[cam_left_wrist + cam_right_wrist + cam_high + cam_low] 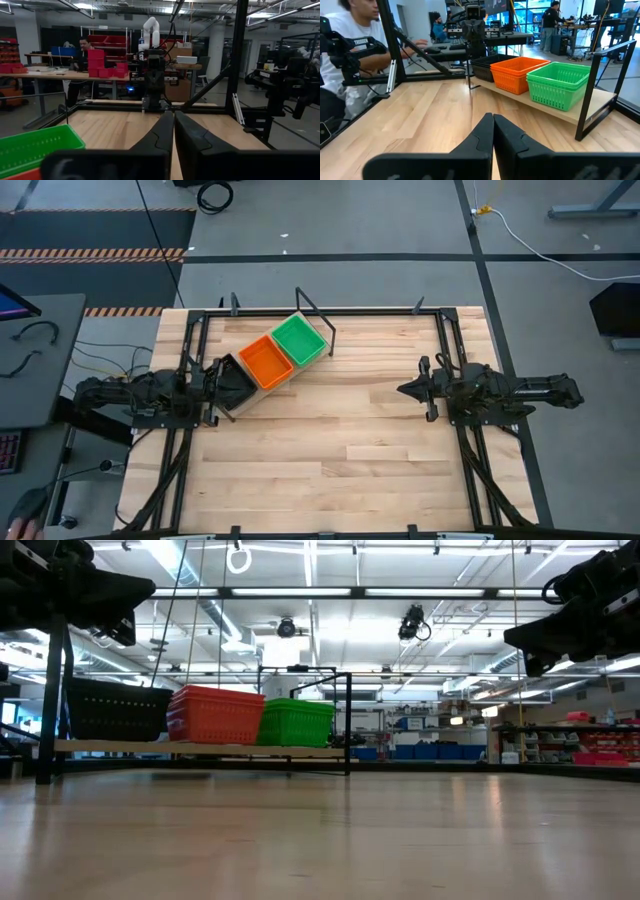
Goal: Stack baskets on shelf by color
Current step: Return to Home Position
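Baskets [265, 361] stacked by colour on shelf [602, 98]; left pincer [173, 116] and right pincer [493, 117] clenched, empty.

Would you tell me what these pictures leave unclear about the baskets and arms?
Baskets per stack: the high view shows only the top black, orange and green ones; rims in the right wrist view are too fine to count.
Black stack's outer end: the left hand overlaps it in the high view.
Low view: the top edge cuts off the left arm and right arm.
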Robot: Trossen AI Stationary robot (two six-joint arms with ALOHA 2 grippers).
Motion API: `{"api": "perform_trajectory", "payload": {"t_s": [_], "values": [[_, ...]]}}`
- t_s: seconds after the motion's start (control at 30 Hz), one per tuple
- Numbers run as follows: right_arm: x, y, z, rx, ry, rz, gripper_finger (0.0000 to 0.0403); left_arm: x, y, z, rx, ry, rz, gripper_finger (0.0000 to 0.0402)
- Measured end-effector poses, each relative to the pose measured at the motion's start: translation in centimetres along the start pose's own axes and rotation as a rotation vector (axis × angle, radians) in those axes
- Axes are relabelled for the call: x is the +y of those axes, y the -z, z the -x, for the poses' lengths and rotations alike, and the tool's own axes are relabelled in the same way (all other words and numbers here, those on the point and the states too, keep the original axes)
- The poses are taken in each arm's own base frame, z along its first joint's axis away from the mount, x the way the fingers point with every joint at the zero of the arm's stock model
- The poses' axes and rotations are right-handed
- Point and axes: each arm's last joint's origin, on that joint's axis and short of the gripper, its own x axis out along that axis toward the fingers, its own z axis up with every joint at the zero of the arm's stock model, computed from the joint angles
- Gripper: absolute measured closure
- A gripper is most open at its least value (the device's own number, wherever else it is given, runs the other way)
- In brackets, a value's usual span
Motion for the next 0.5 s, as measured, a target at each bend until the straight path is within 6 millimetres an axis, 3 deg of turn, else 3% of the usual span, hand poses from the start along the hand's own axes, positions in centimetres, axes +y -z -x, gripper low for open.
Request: {"api": "perform_trajectory", "payload": {"t_s": [0.5], "values": [[0.00,0.00,0.00,0.000,0.000,0.000,0.0391,0.00,0.00,0.00,0.000,0.000,0.000,0.0370]]}}
